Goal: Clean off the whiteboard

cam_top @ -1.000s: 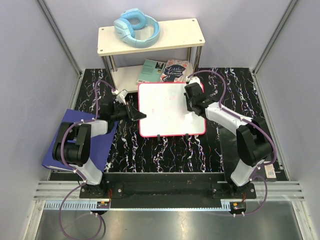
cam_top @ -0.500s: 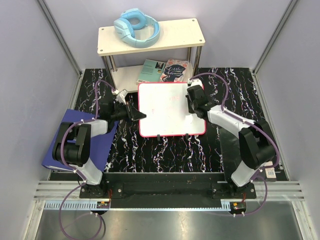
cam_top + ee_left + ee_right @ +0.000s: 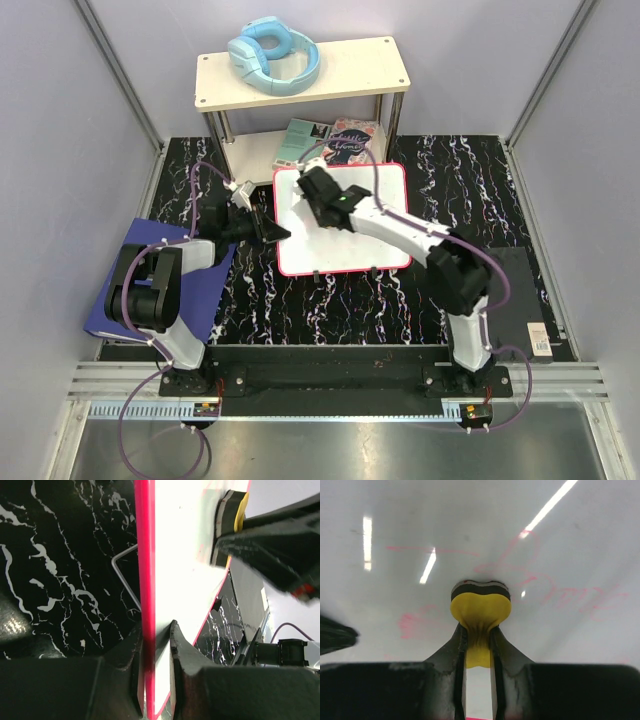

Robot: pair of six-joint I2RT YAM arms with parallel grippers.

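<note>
The whiteboard [image 3: 345,240] sits on the table [image 3: 330,305] before the shelf [image 3: 350,70]. The left hand [image 3: 155,627] clamps its left edge, apparently to steady it, while the right hand [image 3: 479,640] pinches a yellow eraser [image 3: 480,605] against faint pink marks [image 3: 415,622].

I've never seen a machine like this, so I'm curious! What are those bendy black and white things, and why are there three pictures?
Those are two robot arms, each ending in a two-finger gripper. One picture looks down from above. The other two come from small cameras on the wrists. On the black marbled table a whiteboard stands propped at a slant, with a pink-red frame. The left gripper pinches its left edge. The right gripper holds a yellow eraser against the board, where faint pink scribbles remain. Behind stands a small shelf with blue headphones on top and books underneath. A blue binder lies at the left.
</note>
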